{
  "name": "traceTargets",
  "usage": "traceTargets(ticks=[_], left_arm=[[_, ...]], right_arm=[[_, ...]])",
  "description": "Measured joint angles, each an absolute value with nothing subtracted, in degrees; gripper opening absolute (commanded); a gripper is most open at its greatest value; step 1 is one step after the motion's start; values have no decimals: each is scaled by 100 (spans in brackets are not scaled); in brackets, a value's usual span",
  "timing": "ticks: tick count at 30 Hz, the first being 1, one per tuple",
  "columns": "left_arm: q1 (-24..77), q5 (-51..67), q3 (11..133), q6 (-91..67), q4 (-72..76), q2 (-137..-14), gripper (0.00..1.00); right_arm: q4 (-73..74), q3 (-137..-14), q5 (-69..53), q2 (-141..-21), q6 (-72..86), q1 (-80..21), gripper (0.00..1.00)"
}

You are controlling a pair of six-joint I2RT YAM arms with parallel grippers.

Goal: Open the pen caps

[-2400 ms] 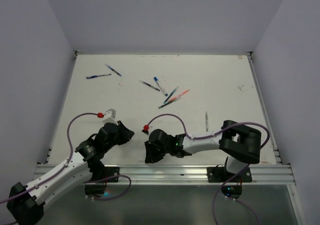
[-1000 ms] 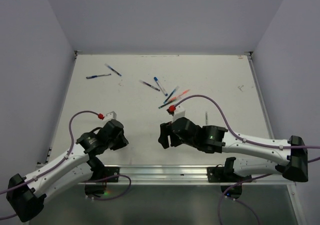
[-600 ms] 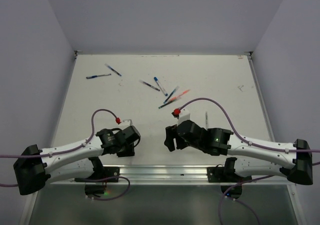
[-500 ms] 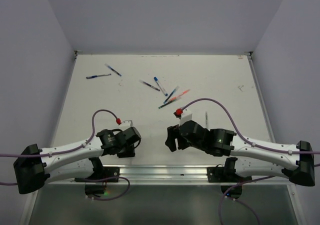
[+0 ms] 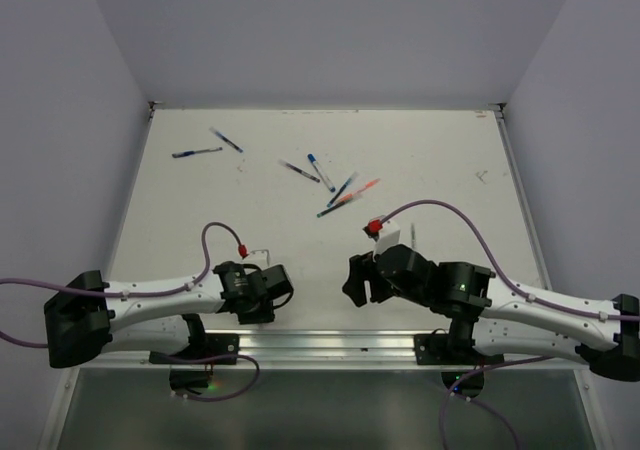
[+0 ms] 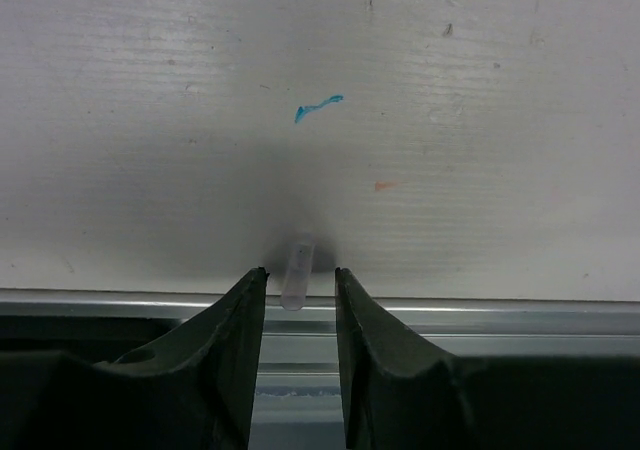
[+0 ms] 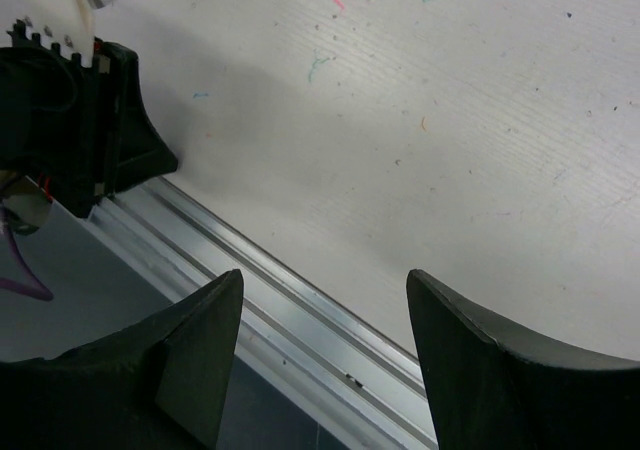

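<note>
One blue pen cap (image 5: 311, 157) shows plainly, on the far tip of a pen in the loose cluster of about five pens (image 5: 343, 188) at the bench's (image 5: 450, 150) far middle. Two more pens lie far left, their caps too small to tell. One short pale tube (image 6: 297, 268) lies by the near rail (image 6: 480, 315) between the left gripper's (image 6: 300, 272) slightly parted fingers, not clamped. Both arms stretch low along the near edge, wrists turned toward each other. The right gripper (image 7: 323, 276) gapes wide, holding nothing.
</note>
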State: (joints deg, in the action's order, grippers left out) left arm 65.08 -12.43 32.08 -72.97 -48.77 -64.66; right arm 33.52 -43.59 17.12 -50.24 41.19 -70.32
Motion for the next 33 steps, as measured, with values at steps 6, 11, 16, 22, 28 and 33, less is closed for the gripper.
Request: traceTargets(ticks=[6,11,16,22,28,33], left_arm=[[6571,-1245,3236,-7511,-4875,-6670,22],[6578,-1205,2956,-7712,-4609,-6416,11],[6578,-1216,2738,-7983,-4333,-6119,8],[6593,-1608,2926,-8346,-4292,-6416,12],[6379,-2034,2888,-8630,-4261,-6386,14],[5686,-2255,2790,-8488,-4178,-6228,20]], right_arm=[[3492,-4359,1712,-4436,4165,-7032,71],[3651,-4359,1754,-4377,4178,-7032,71],[3710,-4359,1754,-4381,4178,-7032,71],[3752,-4362,1765,-4521,4171,-7032,72],[3872,-4713,1951,-5312,4080,-6914,77],[3852,-5229,1723,-6130,3900,-6154,77]])
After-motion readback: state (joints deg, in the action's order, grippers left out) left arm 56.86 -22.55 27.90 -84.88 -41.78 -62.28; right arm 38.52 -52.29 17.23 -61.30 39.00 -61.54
